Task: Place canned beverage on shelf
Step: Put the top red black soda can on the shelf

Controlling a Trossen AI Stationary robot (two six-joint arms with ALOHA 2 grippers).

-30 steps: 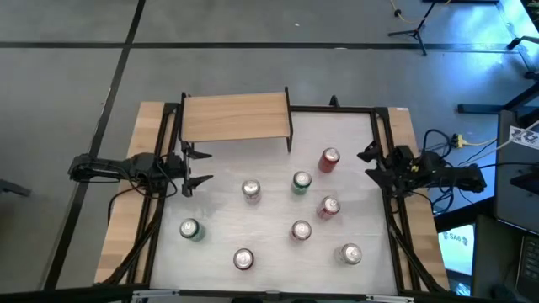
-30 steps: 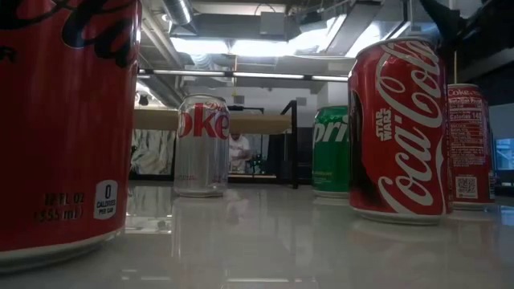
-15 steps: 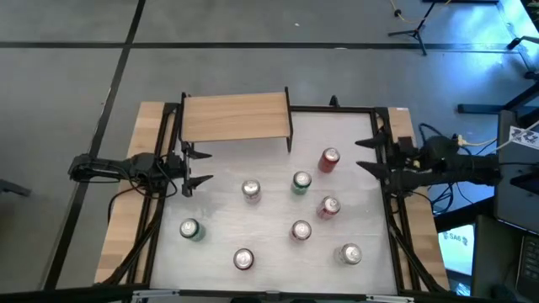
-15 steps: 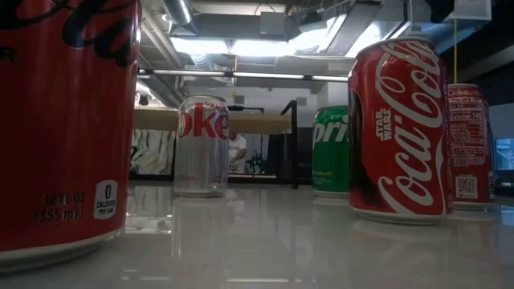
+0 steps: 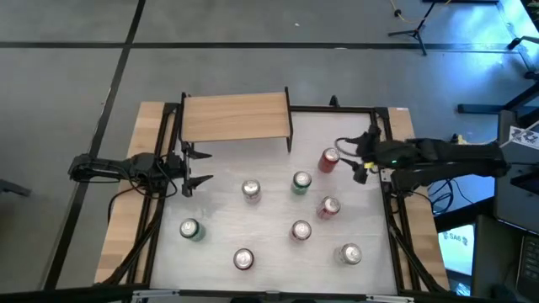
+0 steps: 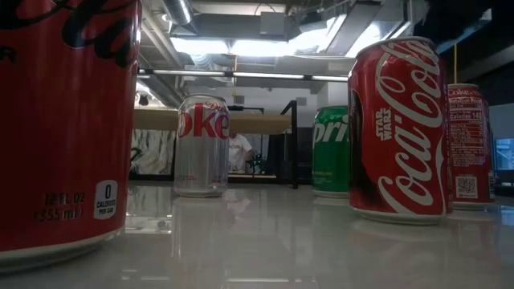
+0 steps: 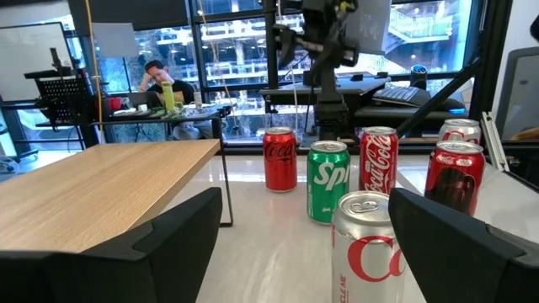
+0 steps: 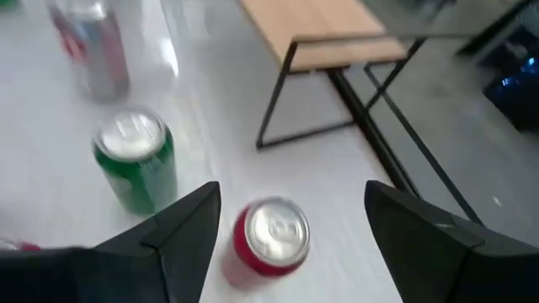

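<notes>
Several drink cans stand upright on the white table (image 5: 269, 151). The shelf (image 5: 236, 116), a light-wood board on black legs, stands at the far edge with nothing on it. My right gripper (image 5: 346, 160) is open just right of the far red can (image 5: 328, 160). In the right wrist view the red can (image 8: 271, 236) shows from above between the spread fingers (image 8: 181, 231), untouched. My left gripper (image 5: 195, 166) is open and empty at the table's left side. It faces a silver can (image 7: 366, 244), with the shelf (image 7: 93, 181) beside it.
A green can (image 5: 301, 182) and a silver can (image 5: 251, 190) stand left of the red can. A second red can (image 5: 329, 207) is nearer. Other cans (image 5: 243, 259) stand along the near side. Black frame rails (image 5: 383, 126) run along the table's sides. A person shows far beyond the table (image 6: 238, 151).
My right gripper has gone from the table's right rail out over the table, toward the left edge and up to the far red can. No can has moved.
</notes>
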